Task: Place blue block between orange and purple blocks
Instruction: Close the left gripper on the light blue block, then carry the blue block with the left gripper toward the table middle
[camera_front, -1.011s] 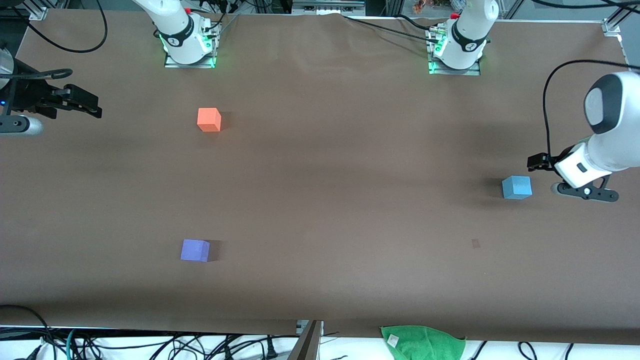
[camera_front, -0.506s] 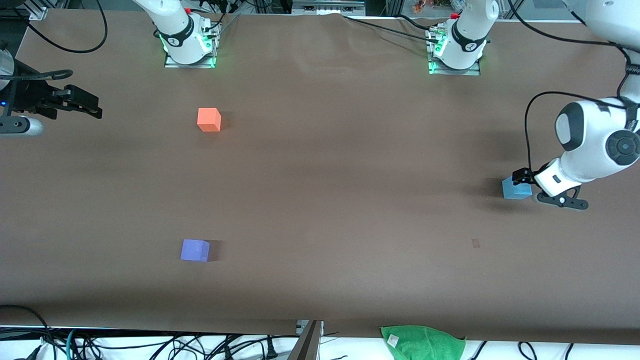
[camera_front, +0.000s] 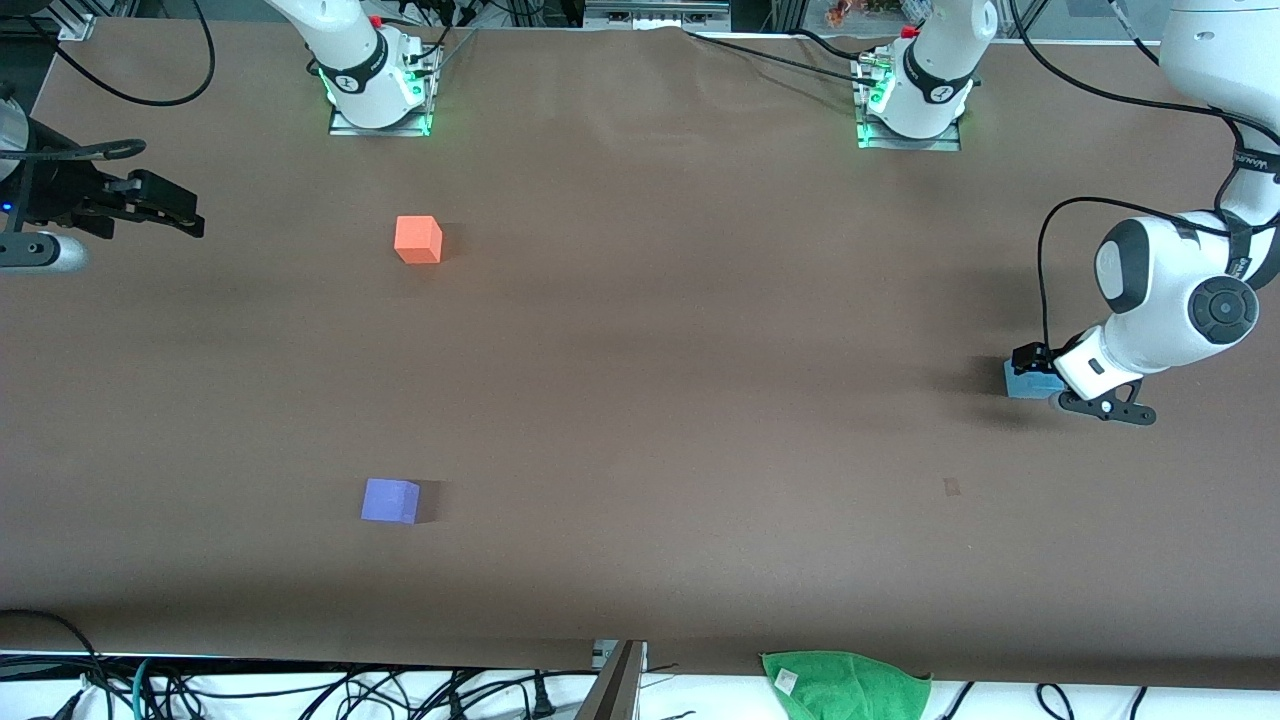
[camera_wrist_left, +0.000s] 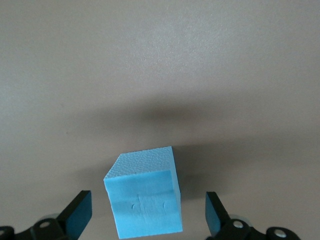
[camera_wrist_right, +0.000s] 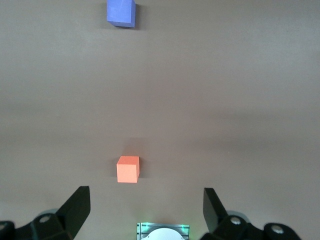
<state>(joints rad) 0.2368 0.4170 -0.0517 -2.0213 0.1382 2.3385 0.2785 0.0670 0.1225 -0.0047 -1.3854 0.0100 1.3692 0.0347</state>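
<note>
Blue block (camera_front: 1022, 380): sits on the table (camera_front: 700, 350) toward the left arm's end, well apart from the other two cubes. In the front view the left gripper hides part of it; in the left wrist view (camera_wrist_left: 145, 197) it shows whole, turned a little askew between the fingers.

Left gripper (camera_front: 1035, 365): low over the blue block, fingers spread wide, one on each side of the cube with a gap on both sides. The fingertips (camera_wrist_left: 77, 212) do not touch the block in the wrist view, so nothing is pinched.

Orange block (camera_front: 418, 240): rests on the table toward the right arm's end, not far from the right arm's base. It also shows in the right wrist view (camera_wrist_right: 128, 169).

Purple block (camera_front: 390, 500): rests on the table toward the right arm's end, nearer the front camera than the orange block and roughly in line with it. The stretch of table between the two is bare brown surface.

Right gripper (camera_front: 175, 212): waits at the table's edge at the right arm's end, over the table margin, fingers (camera_wrist_right: 75, 207) spread and holding nothing.

Green cloth (camera_front: 845, 685): lies at the table edge closest to the front camera.
</note>
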